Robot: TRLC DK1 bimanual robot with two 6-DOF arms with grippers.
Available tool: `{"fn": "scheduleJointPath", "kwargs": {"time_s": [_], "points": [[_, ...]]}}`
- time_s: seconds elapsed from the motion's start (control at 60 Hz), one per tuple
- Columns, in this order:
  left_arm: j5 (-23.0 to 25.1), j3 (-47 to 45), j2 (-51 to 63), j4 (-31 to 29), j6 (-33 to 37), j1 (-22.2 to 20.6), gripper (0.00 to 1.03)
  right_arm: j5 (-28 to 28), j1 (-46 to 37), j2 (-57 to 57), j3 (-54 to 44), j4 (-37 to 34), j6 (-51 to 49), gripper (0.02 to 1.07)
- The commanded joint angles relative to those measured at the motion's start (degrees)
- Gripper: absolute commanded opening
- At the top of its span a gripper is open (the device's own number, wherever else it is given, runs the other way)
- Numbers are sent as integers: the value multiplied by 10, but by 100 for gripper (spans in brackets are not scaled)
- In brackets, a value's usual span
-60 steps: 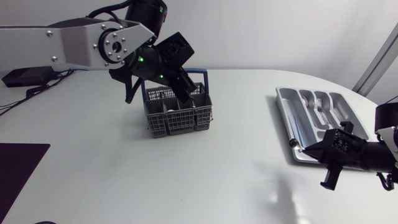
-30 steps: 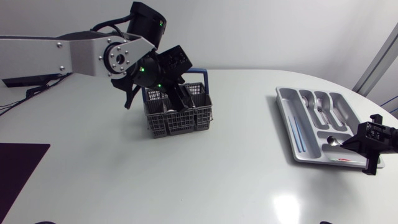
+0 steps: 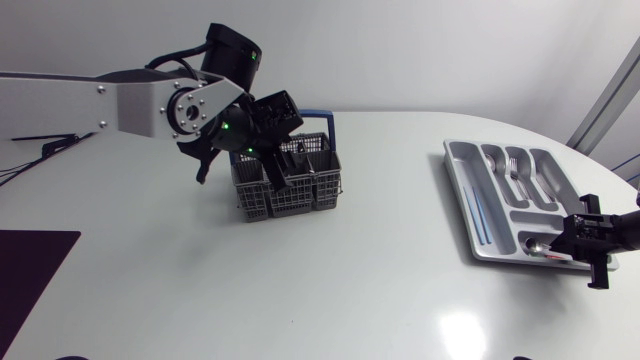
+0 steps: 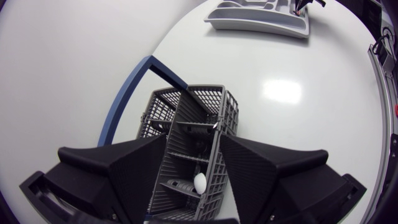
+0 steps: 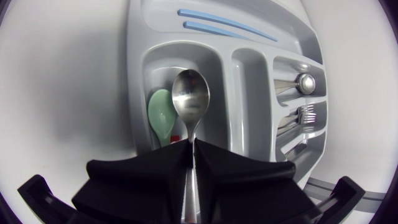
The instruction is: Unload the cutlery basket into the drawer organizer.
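Left gripper point(image 4: 194, 143) wide open, fingers on both sides of basket point(image 4: 208, 102); right gripper point(image 5: 190, 152) pinches 1 silver spoon point(image 5: 190, 96) over organizer point(image 5: 137, 50), near green spoon point(image 5: 160, 115).

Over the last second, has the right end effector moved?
Yes. The right end effector went from over the organizer's near corner toward its right edge, with a spoon now above the near compartment.

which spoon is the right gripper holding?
The steel spoon: its handle is clamped between the fingers of the right gripper, bowl over the drawer organizer. The green spoon lies loose in that organizer.
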Motion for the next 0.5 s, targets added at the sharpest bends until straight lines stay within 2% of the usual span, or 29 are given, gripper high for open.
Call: {"fn": "scheduleJointPath", "kwargs": {"time_s": [0.0,0.1,0.133,0.15,0.183,0.333,0.483], "points": [[-4,-17,9,8,23,6,61,3,2,4,-1,5,-21,49],[-4,-20,9,9,38,10,61,-2,-5,-12,-1,11,-12,63],[-4,-20,9,9,40,12,61,-2,-5,-17,0,10,-10,71],[-4,-19,8,9,42,13,61,-2,-6,-20,1,7,-7,86],[-5,-20,6,9,45,15,61,-2,-7,-25,5,0,0,103],[-9,-22,-8,5,51,32,61,-27,-13,-64,35,-85,42,103],[-28,-39,-15,8,83,47,61,-55,-3,-105,29,-124,101,103]]}}
